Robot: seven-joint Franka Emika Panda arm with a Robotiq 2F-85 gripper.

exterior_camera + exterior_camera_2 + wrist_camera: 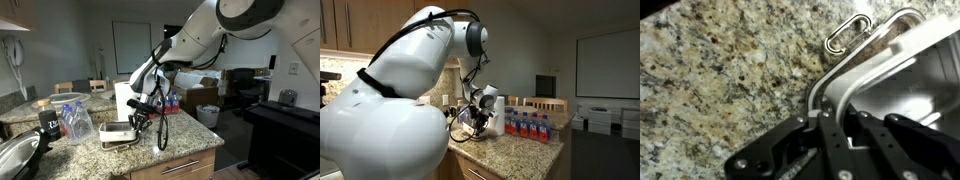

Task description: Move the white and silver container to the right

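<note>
The white and silver container (113, 133) sits on the granite counter, in front of the paper towel roll (123, 98). In the wrist view its shiny rim (862, 72) curves across the frame, with a wire loop handle (847, 33) at its corner. My gripper (137, 121) is down at the container's right end. In the wrist view the gripper (832, 125) has one finger inside and one outside the wall, shut on the rim. In an exterior view the gripper (470, 120) and arm hide most of the container.
Packs of water bottles stand on the counter (76, 120) (532, 125). A black mug (47, 123) and a rounded metal object lie at the counter's left side. The counter edge (195, 148) is close by. Chairs stand behind.
</note>
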